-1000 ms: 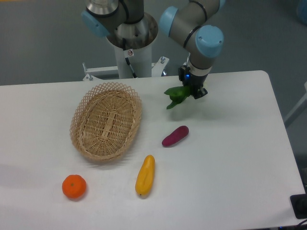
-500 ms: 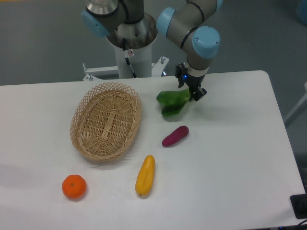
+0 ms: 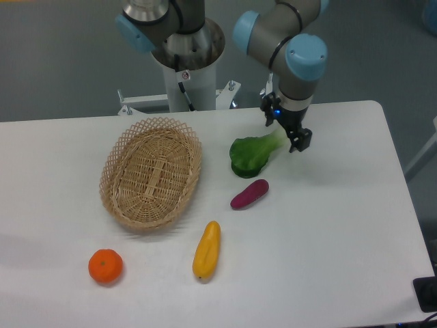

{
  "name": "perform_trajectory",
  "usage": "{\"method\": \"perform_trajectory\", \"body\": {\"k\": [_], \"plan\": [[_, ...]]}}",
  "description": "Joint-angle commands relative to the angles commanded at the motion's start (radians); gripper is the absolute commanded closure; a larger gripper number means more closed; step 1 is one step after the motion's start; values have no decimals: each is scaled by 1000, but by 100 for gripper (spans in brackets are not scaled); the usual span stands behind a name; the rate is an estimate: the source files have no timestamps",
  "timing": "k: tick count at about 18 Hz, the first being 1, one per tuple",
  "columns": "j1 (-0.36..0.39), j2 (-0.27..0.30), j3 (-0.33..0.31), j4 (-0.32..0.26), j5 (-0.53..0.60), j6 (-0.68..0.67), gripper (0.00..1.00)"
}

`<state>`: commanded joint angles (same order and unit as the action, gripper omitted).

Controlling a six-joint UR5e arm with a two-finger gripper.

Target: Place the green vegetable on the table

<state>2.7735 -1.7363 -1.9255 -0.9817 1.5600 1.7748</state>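
The green vegetable [image 3: 250, 154], a toy bok choy with a dark green leafy end and a pale stalk, is at the back middle of the white table [image 3: 328, 225]. Its leafy end is low, at or just above the tabletop. Its stalk points up and right toward my gripper [image 3: 295, 139]. The gripper appears open and no longer holding the stalk end, though the fingers are small and dark. The vegetable is to the right of the wicker basket and just behind the purple vegetable.
An oval wicker basket [image 3: 151, 180] stands left of centre. A purple vegetable [image 3: 249, 193] lies just in front of the green one. A yellow-orange vegetable [image 3: 206, 249] and an orange [image 3: 105, 266] lie toward the front. The robot base [image 3: 184, 65] is at the back.
The gripper has moved right and slightly down. The green vegetable has swung round, its leafy end lower and its stalk now pointing up-right toward the gripper.
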Motion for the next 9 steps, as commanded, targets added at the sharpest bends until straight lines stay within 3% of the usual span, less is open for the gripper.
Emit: {"method": "perform_trajectory", "body": {"k": [5,9], "plan": [[-40,-75,146,-2,-2,-127,0],[-57,-121,226,-2,-3,-176,0]]}}
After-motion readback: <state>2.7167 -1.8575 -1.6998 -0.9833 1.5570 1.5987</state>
